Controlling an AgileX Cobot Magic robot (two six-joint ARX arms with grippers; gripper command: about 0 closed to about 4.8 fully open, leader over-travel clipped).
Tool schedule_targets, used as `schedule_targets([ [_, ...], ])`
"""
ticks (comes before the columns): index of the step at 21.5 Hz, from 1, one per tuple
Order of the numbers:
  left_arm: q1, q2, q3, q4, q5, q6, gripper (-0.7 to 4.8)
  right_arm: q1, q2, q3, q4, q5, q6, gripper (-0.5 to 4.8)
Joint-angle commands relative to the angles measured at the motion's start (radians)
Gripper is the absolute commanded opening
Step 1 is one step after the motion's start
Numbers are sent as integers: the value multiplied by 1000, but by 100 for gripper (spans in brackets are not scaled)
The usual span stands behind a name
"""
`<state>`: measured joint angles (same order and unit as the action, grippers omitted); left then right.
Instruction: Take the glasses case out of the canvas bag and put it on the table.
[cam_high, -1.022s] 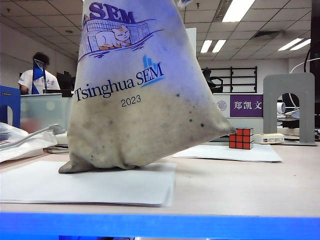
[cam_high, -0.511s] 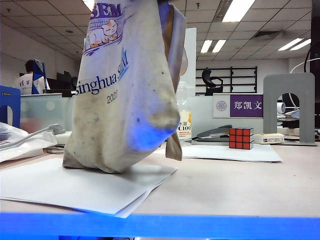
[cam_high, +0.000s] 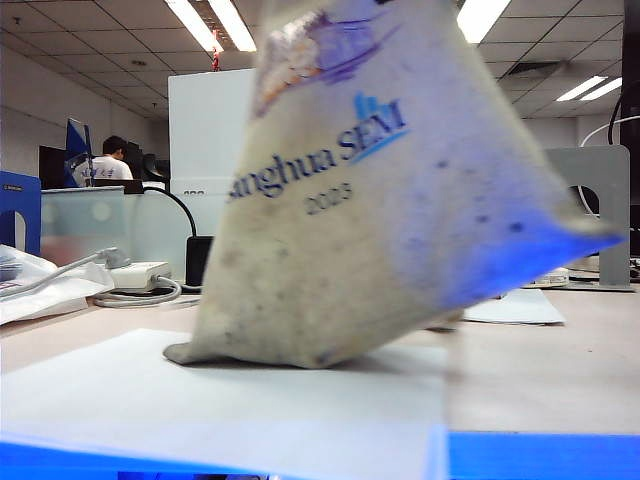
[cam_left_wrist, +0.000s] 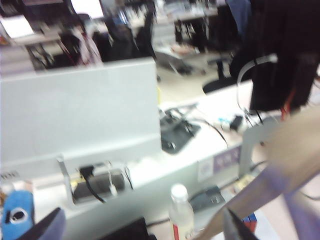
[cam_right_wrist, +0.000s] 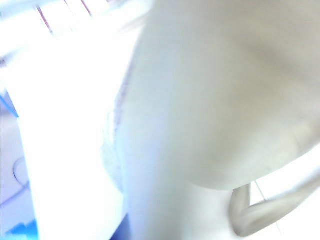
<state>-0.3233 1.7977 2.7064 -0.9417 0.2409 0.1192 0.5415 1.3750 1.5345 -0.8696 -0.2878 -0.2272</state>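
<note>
Soiled canvas bag (cam_high: 380, 240) hangs tilted, bottom corner touching the table (cam_high: 540, 380).

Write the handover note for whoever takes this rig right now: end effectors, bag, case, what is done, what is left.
Left end effector: dark fingers apart at the frame edge, nothing between them, looking over the desk divider.
Right end effector: shut by its reading; its view is filled with pale blurred cloth, and a grip cannot be confirmed.
Canvas bag: hanging tilted and motion-blurred, its lower corner on the white paper sheet on the table.
Glasses case: not visible in any view.
Done: bag lifted.
Left: take the case out, set it on the table.
</note>
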Motion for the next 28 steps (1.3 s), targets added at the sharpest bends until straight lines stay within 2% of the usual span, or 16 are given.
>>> schedule_targets([
  [1,23,-13,5,16,-25,1,409,-55,-37,7,-26,-7,-55,-7],
  [4,23,-15,5,-8,-77,1,409,-95,-49,18,-38,-4,-132,-7],
  [7,23,-16,5,-63,-116,1,408,-130,-43,88,-1,-34,-129,-7],
  [12,23,-16,1,-154,-122,0,403,-179,-13,293,147,-310,143,-7],
  [15,23,-17,-15,-169,-71,0,403,-179,3,381,202,-347,220,-7],
  [17,23,-19,-34,-175,4,-21,402,-179,9,439,208,-347,256,-7],
  [20,22,-19,-64,-173,331,-76,398,-179,6,467,220,-394,297,-7],
  [21,22,-19,-72,-172,378,-79,399,-179,4,467,219,-412,309,-7],
  [24,19,-14,-125,-169,591,-171,399,-179,-8,467,215,-452,314,-7],
  [25,19,-10,-142,-189,706,-198,399,-179,-10,465,215,-452,314,-7],
  [26,19,-8,-151,-201,750,-200,399,-179,-10,465,214,-452,314,-7],
  [28,9,-8,-171,-223,658,-187,400,-179,-10,465,216,-460,333,-7],
])
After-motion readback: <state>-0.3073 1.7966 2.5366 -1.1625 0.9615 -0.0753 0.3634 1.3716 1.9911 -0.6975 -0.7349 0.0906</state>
